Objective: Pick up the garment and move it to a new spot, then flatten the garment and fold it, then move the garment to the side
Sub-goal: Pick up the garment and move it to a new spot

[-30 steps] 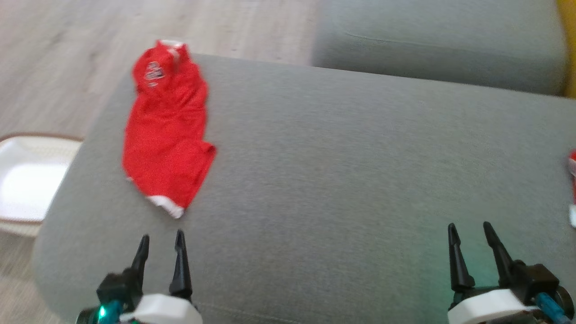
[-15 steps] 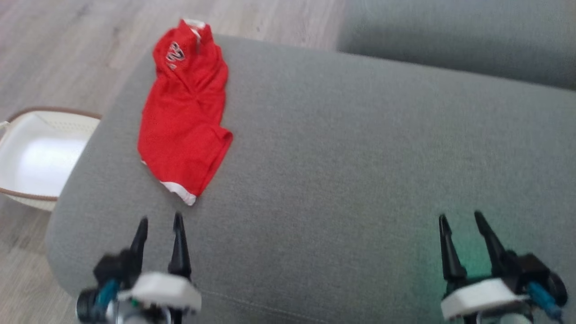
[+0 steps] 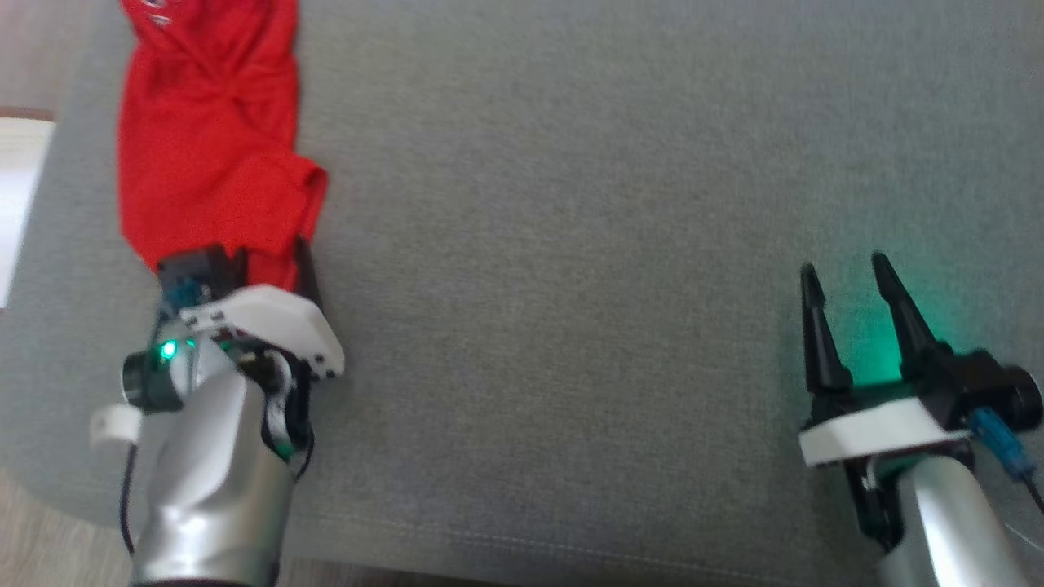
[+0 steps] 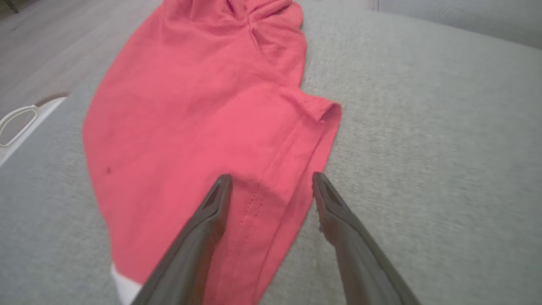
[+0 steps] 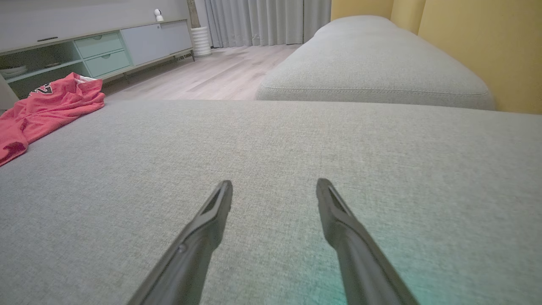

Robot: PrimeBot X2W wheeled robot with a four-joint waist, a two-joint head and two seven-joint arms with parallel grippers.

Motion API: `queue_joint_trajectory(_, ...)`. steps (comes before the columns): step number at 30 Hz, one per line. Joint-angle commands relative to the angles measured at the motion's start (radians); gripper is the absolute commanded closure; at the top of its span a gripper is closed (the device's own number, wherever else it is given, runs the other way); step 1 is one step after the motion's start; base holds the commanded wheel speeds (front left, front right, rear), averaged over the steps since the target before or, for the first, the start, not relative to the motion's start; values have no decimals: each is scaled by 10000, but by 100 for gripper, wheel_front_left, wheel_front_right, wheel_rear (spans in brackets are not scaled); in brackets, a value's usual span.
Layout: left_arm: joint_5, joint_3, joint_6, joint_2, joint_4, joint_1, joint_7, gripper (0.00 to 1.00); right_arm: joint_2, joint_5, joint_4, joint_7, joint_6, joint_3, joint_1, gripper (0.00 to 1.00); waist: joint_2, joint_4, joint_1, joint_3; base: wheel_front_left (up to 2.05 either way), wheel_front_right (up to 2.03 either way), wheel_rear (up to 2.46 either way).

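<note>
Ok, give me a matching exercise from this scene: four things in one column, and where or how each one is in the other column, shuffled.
Column one:
1. left gripper
2. right gripper
3. red garment
4. white basket

Column two:
A. beyond the left edge of the sofa
B. open over bare sofa fabric
C. lying rumpled on the sofa
D. open over the garment's near edge

Pairs: 1-D, 2-B, 3-C, 4-A
</note>
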Motion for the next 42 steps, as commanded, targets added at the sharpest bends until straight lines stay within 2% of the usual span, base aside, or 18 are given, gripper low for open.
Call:
queue_joint_trajectory(1, -155, 454, 48, 315, 69, -359, 120, 0, -79, 35, -341, -109, -7, 368, -332, 0, 0, -382, -3, 551, 0, 0, 0)
queue_joint_trajectory(2, -246, 508, 33, 324, 357, -524, 258, 56, -83, 62, -328, -109, -7, 407, -419, 0, 0, -432, -3, 616, 0, 0, 0)
queue_joint_trajectory(3, -280, 516, -14, 369, 601, -668, 335, 100, -81, 94, -314, -109, -7, 436, -497, 0, 0, -486, -3, 662, 0, 0, 0)
queue_joint_trajectory(10, -683, 710, -515, 556, 1165, -1023, -3, 100, -20, 276, -185, -109, -7, 408, -618, 0, 0, -669, -3, 357, 0, 0, 0)
queue_joint_trajectory(17, -957, 726, -867, 726, -646, -809, 173, 100, 134, 403, -67, -109, -7, 419, -306, 0, 0, -645, -3, -368, 0, 0, 0)
queue_joint_trajectory(21, -974, 505, -915, 849, -2639, -383, 971, 100, 209, 490, -23, -109, -7, 509, -191, 0, 0, -741, -3, -741, 0, 0, 0)
queue_joint_trajectory(25, -965, 57, -961, 952, -4934, 147, 2217, 100, 246, 557, 43, -109, -7, 595, -71, 0, 0, -916, -3, -1070, 0, 0, 0)
queue_joint_trajectory(32, -1132, -1187, -1384, 1123, -8136, 825, 4588, 100, 265, 887, 114, -109, -7, 826, 106, 0, 0, -1525, -3, -1484, 0, 0, 0)
queue_joint_trajectory(37, -1391, -2345, -1669, 746, -8765, 921, 5686, 100, 267, 1155, 94, -109, -7, 940, 89, 0, 0, -2183, -3, -1536, 0, 0, 0)
queue_joint_trajectory(42, -1706, -3530, -1812, 202, -7763, 471, 5995, 100, 268, 1311, 121, -109, -7, 986, 8, 0, 0, -2940, -3, -1479, 0, 0, 0)
